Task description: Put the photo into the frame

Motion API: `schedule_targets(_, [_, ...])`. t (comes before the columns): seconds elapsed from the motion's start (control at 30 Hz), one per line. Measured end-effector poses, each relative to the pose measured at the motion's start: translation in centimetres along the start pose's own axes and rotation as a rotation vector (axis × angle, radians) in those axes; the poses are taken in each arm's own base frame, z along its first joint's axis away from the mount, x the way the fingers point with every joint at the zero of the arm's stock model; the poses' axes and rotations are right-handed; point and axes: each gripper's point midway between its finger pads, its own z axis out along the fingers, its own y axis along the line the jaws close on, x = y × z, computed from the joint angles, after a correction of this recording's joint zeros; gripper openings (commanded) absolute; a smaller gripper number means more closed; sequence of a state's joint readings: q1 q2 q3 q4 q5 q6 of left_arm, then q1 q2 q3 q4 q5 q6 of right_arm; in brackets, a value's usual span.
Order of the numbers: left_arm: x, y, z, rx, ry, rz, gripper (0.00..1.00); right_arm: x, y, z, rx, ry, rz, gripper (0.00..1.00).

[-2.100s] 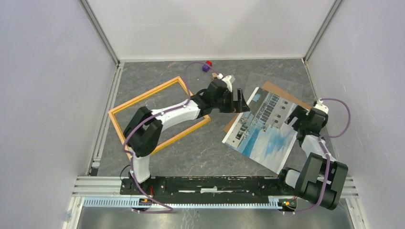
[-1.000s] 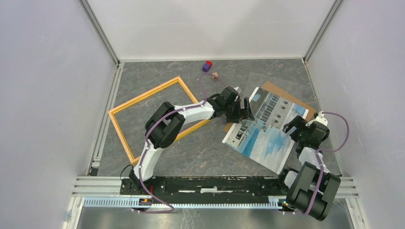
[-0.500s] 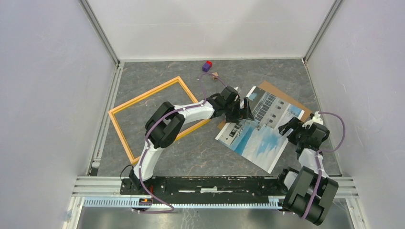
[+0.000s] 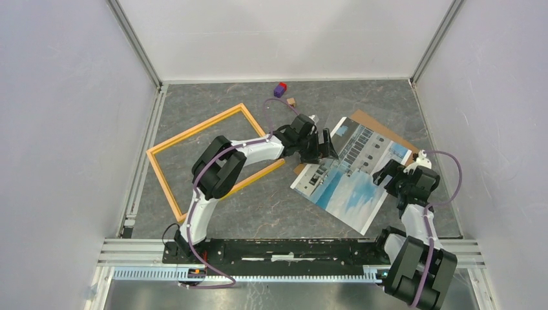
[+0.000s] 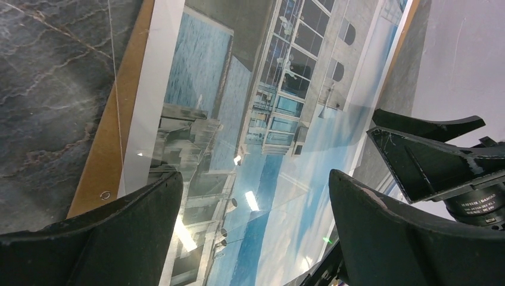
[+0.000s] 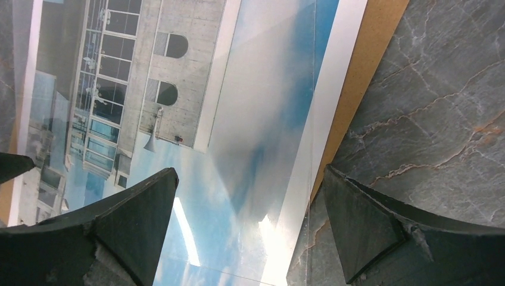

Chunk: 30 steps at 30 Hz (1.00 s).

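The photo (image 4: 352, 181) lies face up right of centre, on a brown backing board (image 4: 382, 129). A clear sheet's edges show over the print in both wrist views. The orange-yellow frame (image 4: 161, 187) lies flat at the left, with my left arm across its right corner. My left gripper (image 4: 323, 145) is open over the photo's far-left edge; its view shows the photo (image 5: 268, 119) between its jaws (image 5: 256, 226). My right gripper (image 4: 386, 173) is open over the photo's right edge; its view shows print (image 6: 196, 119) and board (image 6: 369, 77) between its jaws (image 6: 250, 220).
A small purple and red block (image 4: 280, 89) and a small tan piece (image 4: 291, 101) lie near the back wall. White walls close in the left, back and right sides. A metal rail (image 4: 291, 248) runs along the near edge.
The photo has slid a little to the left, along with the board. My left gripper came down onto its far-left edge; my right gripper moved nearer and left along its right edge.
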<state>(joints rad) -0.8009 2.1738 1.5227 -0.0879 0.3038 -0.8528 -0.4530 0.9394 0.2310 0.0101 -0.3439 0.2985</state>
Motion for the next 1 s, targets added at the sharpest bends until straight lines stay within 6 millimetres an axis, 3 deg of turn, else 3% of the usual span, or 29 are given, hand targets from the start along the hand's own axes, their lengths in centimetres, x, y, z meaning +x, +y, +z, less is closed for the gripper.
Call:
schedule_targets(0.4, [-0.4, -0.1, 0.1, 0.087, -0.039, -0.016, 1.00, 1.8, 2.6, -0.5, -0.042, 0.090, -0.080, 0.98])
schedule_targets(0.83, [-1.9, 1.1, -0.6, 0.083, -0.070, -0.035, 1.00, 3.5, 5.0, -2.4, -0.141, 0.155, 0.021, 0.98])
schedule_targets(1.0, [-2.2, 1.3, -0.7, 0.082, -0.074, -0.039, 1.00, 3.1, 5.7, -3.0, -0.165, 0.120, 0.054, 0.98])
